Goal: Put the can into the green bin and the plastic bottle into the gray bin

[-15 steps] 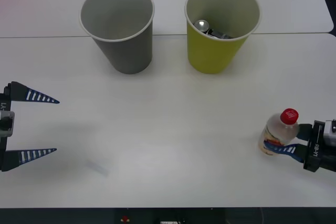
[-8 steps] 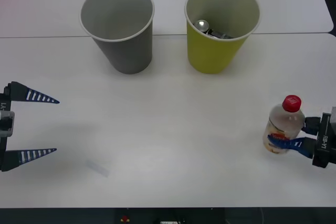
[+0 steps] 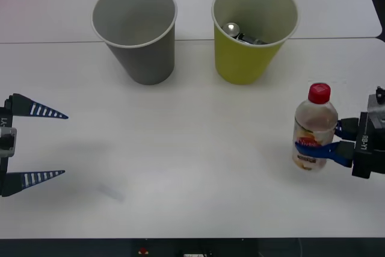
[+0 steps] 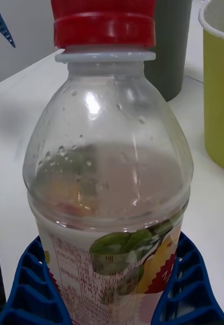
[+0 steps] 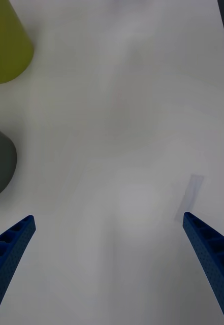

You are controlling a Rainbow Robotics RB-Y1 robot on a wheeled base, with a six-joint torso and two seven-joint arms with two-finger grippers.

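Over at the right edge of the white bench [image 3: 192,167], the right pincer [image 3: 337,142] has its 2 blue ribbed fingers [image 4: 185,284] pinching the bottle [image 3: 314,129] around its labelled lower body. The bottle is upright, red cap [image 3: 319,93] on top, the back of the label showing through the clear shoulder. Its base hangs well clear of the bench. At the far side stand the 2 bins, apart from each other: the gray bin [image 3: 137,34] on the left, the green bin [image 3: 251,35] on the right. The can [image 3: 234,30] lies inside the green bin, its shiny round top toward the left of the bin's floor. The bottle is on the near right, well apart from both bins, with the green one the closer of the 2. The left pincer [image 3: 51,144] hangs at the left edge of the bench, its 2 fingers spread wide and holding nothing. A small strip of clear tape [image 5: 189,197] lies flat on the bench near it, toward the near side.
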